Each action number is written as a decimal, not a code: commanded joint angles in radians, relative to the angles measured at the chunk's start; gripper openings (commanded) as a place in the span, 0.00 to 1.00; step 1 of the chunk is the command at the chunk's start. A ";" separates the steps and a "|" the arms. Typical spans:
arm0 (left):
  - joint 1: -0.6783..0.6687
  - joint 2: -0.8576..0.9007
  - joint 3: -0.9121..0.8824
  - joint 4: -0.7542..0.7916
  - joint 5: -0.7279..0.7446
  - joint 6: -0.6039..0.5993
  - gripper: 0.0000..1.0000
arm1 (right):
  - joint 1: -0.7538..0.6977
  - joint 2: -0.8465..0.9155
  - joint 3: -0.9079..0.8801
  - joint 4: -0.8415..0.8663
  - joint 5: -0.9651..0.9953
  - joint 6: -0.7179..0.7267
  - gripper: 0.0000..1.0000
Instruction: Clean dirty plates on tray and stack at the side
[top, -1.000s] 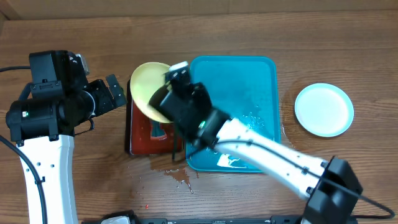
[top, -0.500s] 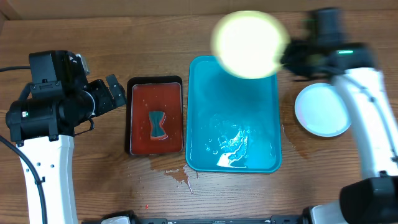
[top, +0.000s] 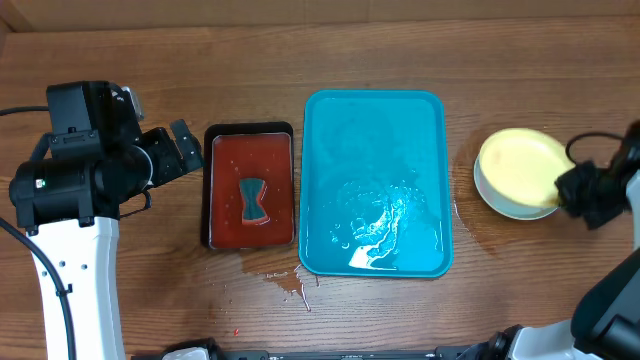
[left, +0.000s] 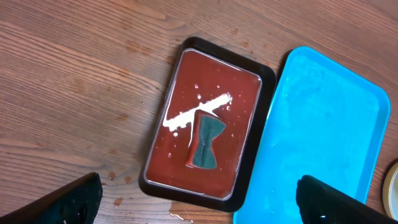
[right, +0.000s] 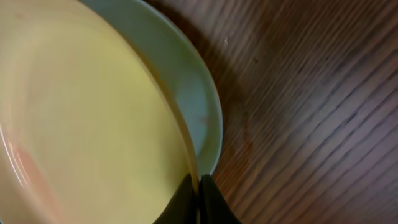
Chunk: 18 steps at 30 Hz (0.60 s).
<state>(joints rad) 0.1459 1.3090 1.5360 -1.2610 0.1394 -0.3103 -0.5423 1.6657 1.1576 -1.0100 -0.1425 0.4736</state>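
Turquoise plastic catches the eye first: the tray lies in the middle of the wooden table with no plates on it, only a film of water pooled toward its near end. Well off to its right, a pale yellow plate sits on top of a blue-white plate, slightly off-centre so the lower rim shows as a crescent. The right gripper has its fingers pinched together on the yellow plate's edge. A faint reddish tinge marks that plate's inner face in the wrist view. Just left of the turquoise tray sits a black tray of red liquid with a dark hourglass-shaped sponge lying in it. The left gripper hangs just left of the black tray, fingers spread wide and holding nothing. Reddish drips spot the wood in front of the two trays.
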 joint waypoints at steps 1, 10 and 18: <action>0.005 -0.013 0.015 0.001 0.008 0.019 1.00 | -0.001 0.000 -0.024 0.039 -0.076 -0.037 0.13; 0.005 -0.013 0.015 0.002 0.007 0.019 1.00 | 0.071 -0.135 0.056 -0.072 -0.150 -0.091 0.54; 0.005 -0.013 0.015 0.001 0.007 0.019 1.00 | 0.336 -0.429 0.063 -0.103 -0.540 -0.378 0.56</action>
<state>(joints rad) 0.1459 1.3090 1.5360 -1.2610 0.1394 -0.3103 -0.2909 1.3201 1.2003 -1.1053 -0.4808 0.2310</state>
